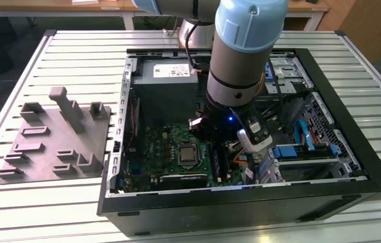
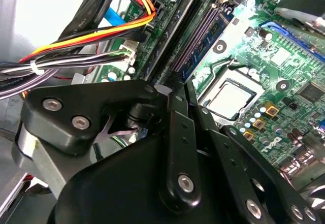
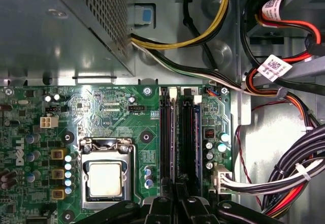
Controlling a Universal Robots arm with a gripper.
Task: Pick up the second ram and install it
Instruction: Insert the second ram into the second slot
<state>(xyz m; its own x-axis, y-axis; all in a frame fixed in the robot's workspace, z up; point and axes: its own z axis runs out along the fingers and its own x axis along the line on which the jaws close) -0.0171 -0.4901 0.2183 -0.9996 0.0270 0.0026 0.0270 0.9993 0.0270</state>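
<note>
My arm (image 1: 244, 66) reaches down into the open computer case (image 1: 244, 205), over the right part of the motherboard (image 3: 106, 107). The second ram (image 2: 205, 38) is a thin dark strip with small chips. It stands on edge along the black memory slots (image 3: 167, 132) and runs straight out from my fingertips. My gripper (image 2: 175, 88) is shut on it near its middle, low over the slots. In the first wrist view the ram (image 3: 177, 132) shows edge-on above my gripper (image 3: 177, 198).
The bare processor (image 3: 105, 178) sits beside the slots. Cable bundles (image 3: 284, 176) crowd the other side, and the grey power supply (image 3: 51, 26) lies beyond the slot ends. A grey fixture block (image 1: 55, 136) rests on the slatted table at the exterior view's left.
</note>
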